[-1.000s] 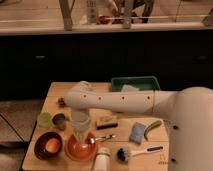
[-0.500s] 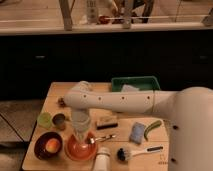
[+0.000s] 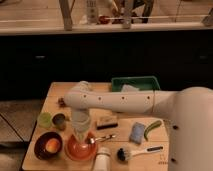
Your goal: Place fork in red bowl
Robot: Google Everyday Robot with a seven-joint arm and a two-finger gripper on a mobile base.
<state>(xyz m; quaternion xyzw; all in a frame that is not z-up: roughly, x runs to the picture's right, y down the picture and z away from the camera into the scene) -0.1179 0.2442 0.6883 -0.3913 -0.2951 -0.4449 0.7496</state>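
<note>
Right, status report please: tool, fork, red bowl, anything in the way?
Tool low over red bowl. Fork at bowl's right rim, apart from tool; in or out unclear. Brush nearby on table, not blocking.

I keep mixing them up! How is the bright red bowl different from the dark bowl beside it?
The red bowl is bright orange-red and shallow; the dark bowl is maroon-brown and deeper. The dark bowl holds something orange; the red bowl has the robot's hand right over it, hiding part of its back rim. Both are round and sit side by side near the front edge of the table.
</note>
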